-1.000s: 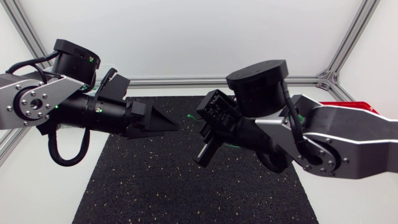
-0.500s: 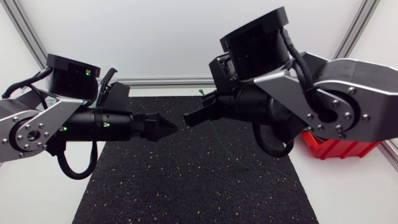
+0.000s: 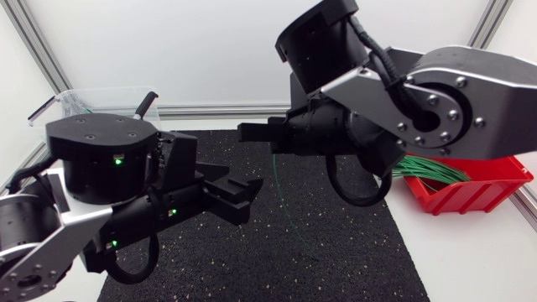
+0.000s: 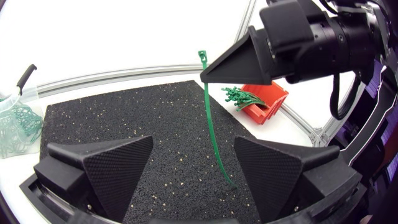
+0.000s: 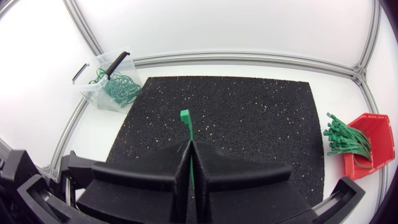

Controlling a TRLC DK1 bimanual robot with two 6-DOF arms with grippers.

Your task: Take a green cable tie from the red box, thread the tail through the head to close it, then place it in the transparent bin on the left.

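Observation:
A green cable tie [image 4: 211, 124] hangs tail down above the black mat [image 3: 336, 252], its head [image 5: 185, 118] sticking up past my right gripper [image 5: 188, 146], which is shut on it just below the head. In the head view the tie [image 3: 281, 189] drops as a thin line from the right gripper [image 3: 267, 138]. My left gripper [image 3: 243, 197] is open, just left of the tie. In the left wrist view the tail ends between its fingers [image 4: 115, 171], touching neither. The red box [image 3: 470, 193] holds several green ties. The transparent bin [image 3: 84, 101] stands at the back left.
The mat covers the middle of the white table [image 3: 470, 260]. An aluminium frame rail [image 3: 218, 109] runs along the back edge. The bin [image 5: 109, 81] holds closed green ties and has a black handle. The red box [image 5: 367, 146] sits off the mat's right edge.
My left arm turned its open gripper to face the tie. My right arm rose and drew back, uncovering the red box, the tie still held.

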